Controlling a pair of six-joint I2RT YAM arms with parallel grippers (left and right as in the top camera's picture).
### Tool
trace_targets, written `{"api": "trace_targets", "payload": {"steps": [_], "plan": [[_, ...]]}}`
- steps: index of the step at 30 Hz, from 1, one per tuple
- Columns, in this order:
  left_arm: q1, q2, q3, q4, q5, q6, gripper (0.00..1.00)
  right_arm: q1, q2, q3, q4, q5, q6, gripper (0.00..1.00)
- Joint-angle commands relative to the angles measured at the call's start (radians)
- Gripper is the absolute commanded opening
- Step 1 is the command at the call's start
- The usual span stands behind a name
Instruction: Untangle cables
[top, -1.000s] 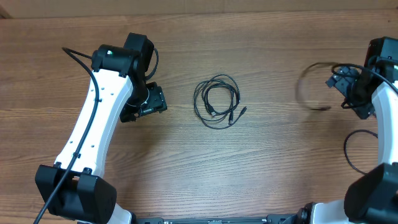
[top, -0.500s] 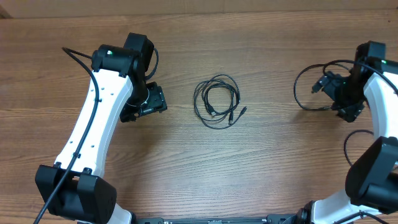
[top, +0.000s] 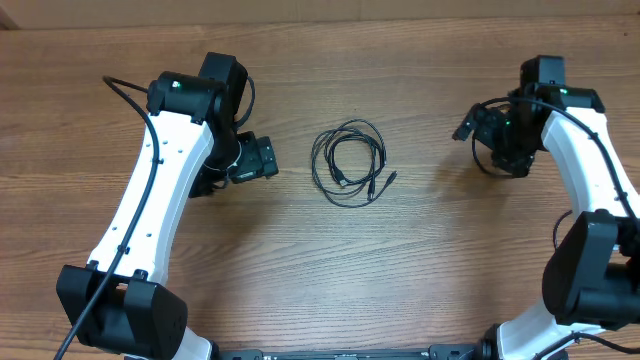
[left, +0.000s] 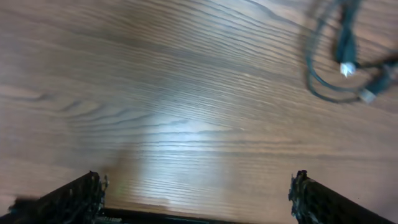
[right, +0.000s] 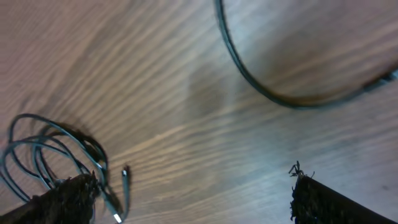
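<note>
A black cable (top: 350, 162) lies coiled in loose loops at the table's middle, its two plug ends inside and at the right of the coil. My left gripper (top: 268, 160) sits just left of it, open and empty; in the left wrist view (left: 196, 200) the coil (left: 345, 53) shows blurred at the top right. A second black cable (top: 487, 165) lies in a loop on the right, partly hidden under my right arm. My right gripper (top: 470, 128) hovers over it, open and empty. The right wrist view (right: 196, 199) shows that loop's arc (right: 273, 94) ahead and the coil (right: 50, 149) at the left.
Bare wooden tabletop (top: 420, 270) surrounds both cables. The arms' own black supply leads (top: 125, 90) hang beside each arm, one by the left arm and one at the right edge (top: 560, 250).
My left gripper has opened and turned toward the central coil. My right arm has swung left and farther back, over the second cable, which now lies still on the table.
</note>
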Motion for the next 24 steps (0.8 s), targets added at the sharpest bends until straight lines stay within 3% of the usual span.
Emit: {"api": "trace_targets", "payload": {"steps": [1, 12, 24], "plan": [[-0.039, 0.007, -0.003, 0.016, 0.152, 0.182, 0.95, 0.007, 0.002, -0.005, 0.03, -0.005, -0.007, 1.0], [-0.229, 0.008, -0.003, 0.18, 0.097, 0.19, 1.0, 0.007, 0.002, -0.005, 0.002, -0.001, -0.007, 1.0], [-0.249, 0.008, -0.011, 0.15, 0.199, 0.195, 1.0, 0.007, 0.002, -0.005, -0.042, -0.043, -0.007, 1.0]]}}
